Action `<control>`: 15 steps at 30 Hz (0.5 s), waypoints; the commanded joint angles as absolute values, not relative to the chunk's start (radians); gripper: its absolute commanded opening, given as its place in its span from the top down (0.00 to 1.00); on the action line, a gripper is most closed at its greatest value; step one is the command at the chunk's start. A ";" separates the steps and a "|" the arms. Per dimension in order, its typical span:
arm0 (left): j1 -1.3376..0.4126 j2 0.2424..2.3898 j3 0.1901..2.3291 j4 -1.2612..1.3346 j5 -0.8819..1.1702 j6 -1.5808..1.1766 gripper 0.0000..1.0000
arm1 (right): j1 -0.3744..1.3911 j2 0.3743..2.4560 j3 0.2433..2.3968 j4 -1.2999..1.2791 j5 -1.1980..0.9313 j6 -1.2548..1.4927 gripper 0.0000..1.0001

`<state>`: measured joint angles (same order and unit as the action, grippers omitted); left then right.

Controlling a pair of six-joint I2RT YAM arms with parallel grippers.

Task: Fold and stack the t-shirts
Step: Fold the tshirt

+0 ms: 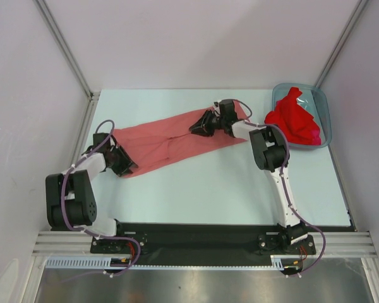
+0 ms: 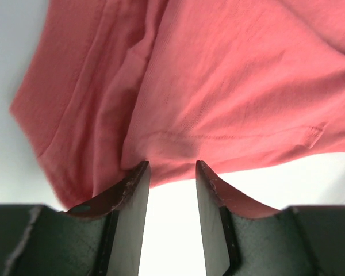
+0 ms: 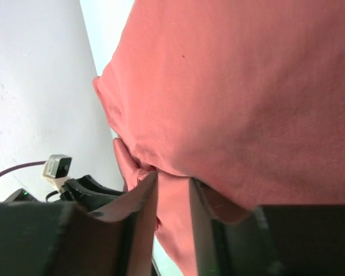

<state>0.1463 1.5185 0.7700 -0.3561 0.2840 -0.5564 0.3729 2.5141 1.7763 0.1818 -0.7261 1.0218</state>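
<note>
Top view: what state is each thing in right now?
pink shirt: folded lengthwise into a long band.
red shirts: bunched in the bin, unfolded.
bin: holds the red shirts.
left fingers: open at the pink shirt's edge.
right fingers: partly open at the pink shirt.

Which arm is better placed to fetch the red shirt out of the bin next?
Right, most likely. The bin holding the red t-shirt sits far right, just beside the right arm; the left arm is away at the opposite end of the pink t-shirt.
</note>
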 commanded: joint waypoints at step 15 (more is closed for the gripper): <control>0.178 1.152 0.723 -0.520 0.140 -0.638 0.31 | 0.213 1.982 1.673 -0.703 -0.157 0.400 0.30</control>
<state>0.1505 1.1809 0.7570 -0.5064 0.1406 -0.5861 0.2417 2.0747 1.7718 -0.5575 -0.3519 0.5304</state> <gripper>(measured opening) 0.692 0.699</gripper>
